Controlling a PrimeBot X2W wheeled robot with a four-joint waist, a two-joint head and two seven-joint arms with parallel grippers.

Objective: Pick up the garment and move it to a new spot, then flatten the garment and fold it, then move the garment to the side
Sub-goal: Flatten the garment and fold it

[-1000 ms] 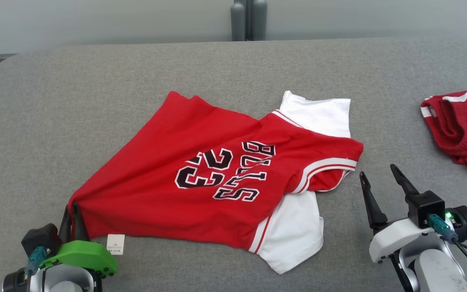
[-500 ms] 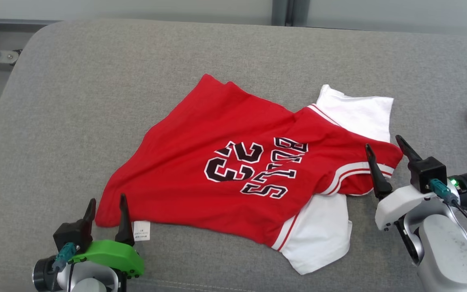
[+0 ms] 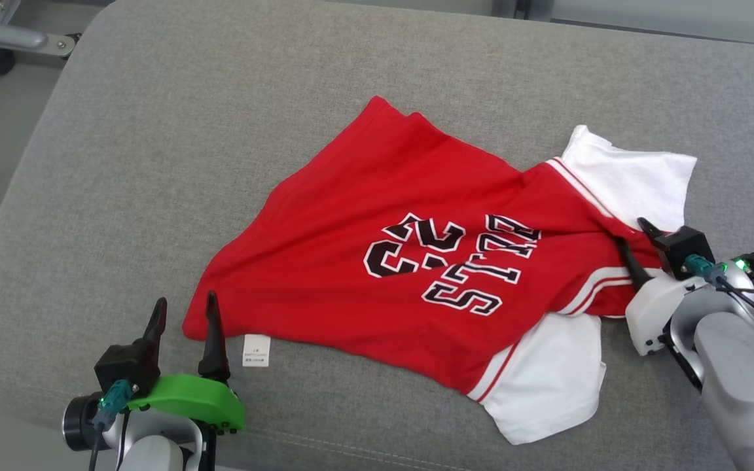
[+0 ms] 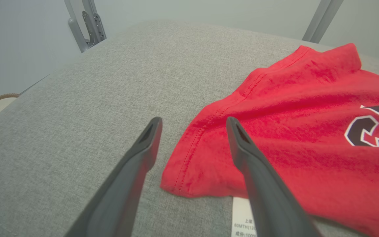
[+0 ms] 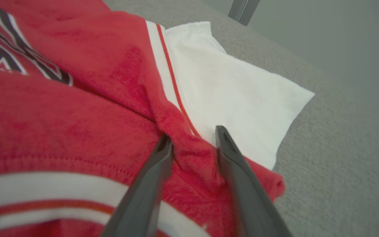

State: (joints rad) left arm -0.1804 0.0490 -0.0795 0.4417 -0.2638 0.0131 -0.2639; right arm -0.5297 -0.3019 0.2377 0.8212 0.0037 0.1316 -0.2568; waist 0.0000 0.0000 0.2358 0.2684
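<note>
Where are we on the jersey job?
Done: the jersey lies out on the grey pad, rumpled, not folded. In hand: left end effector open beside the hem corner, gripping nothing; right end effector open astride a red ridge by the white sleeve. Left: flattening, folding, moving it aside.

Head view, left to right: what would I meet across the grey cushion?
In order: left pincer → white care label → red jersey → right pincer, astride the jersey's shoulder edge.
</note>
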